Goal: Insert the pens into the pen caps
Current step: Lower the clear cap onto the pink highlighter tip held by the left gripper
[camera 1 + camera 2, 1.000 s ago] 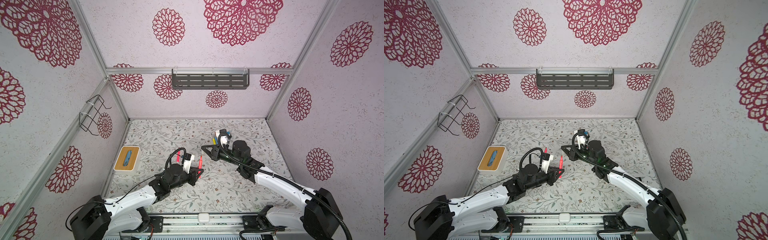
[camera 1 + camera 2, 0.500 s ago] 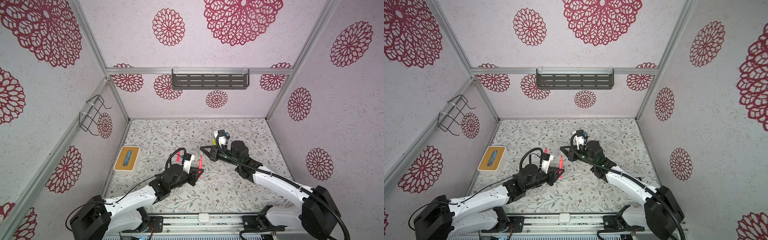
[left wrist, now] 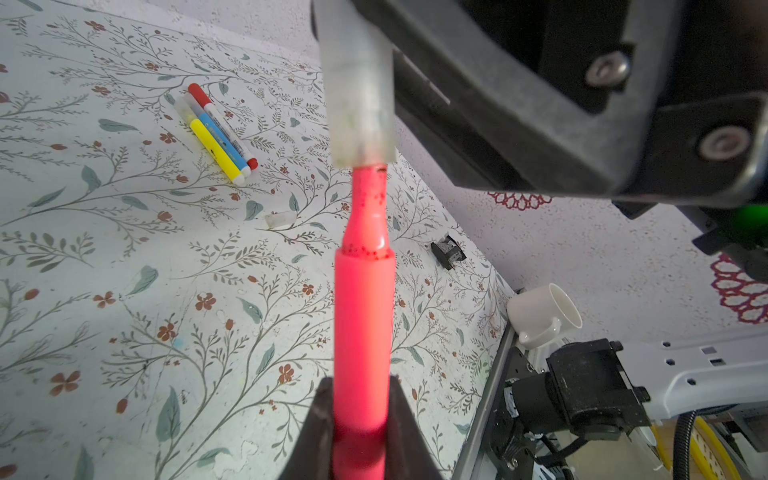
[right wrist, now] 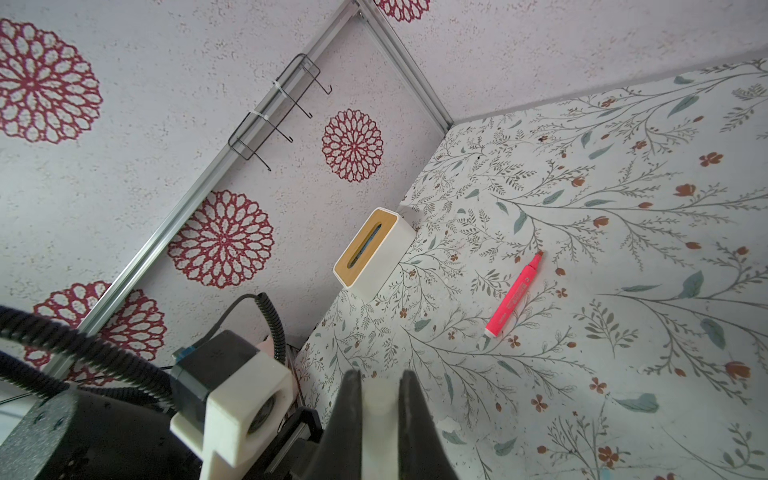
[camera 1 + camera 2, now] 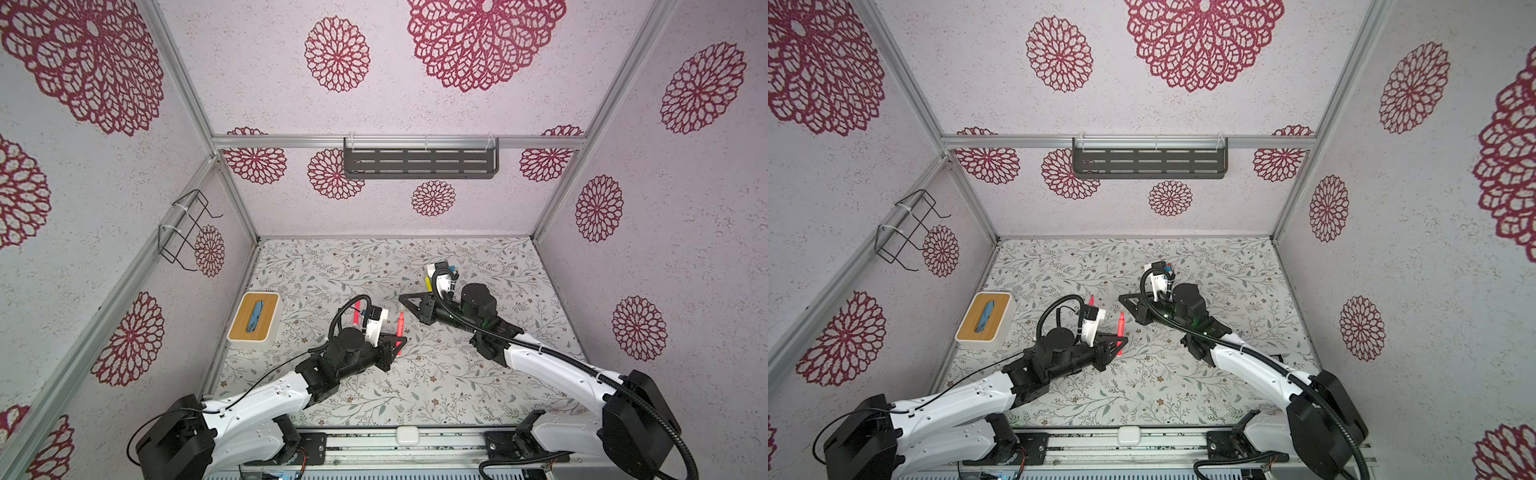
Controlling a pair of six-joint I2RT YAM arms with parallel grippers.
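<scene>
- Floral-papered counter floors a booth whose walls carry red rosettes. Both arms meet above its middle, well apart from every wall.
- Left hand is clamped narrow on the lower barrel of a pink-red pen. The pen's long axis runs straight out from that hand toward the right hand.
- Right hand is closed on a translucent cap, with the cap's open mouth facing the pen.
- Deciding relation: the pen's nib end sits right at the cap's mouth, touching the rim or just inside it, I cannot tell which. The stepped neck behind the nib is fully exposed.
- The cap's axis leans slightly off the pen's. I judge that a small re-alignment is needed before a straight push along the barrel can seat it.
- Neither arm is nearer: both top views show the hands tip to tip, so either could close the gap.
- Room: there is open air all round the joint, and nothing stands close enough to snag.
- Waiting on the counter is a second pink-red pen, lying flat near a white box.
- Three more pens lie side by side, touching, with a loose cap near them.
</scene>
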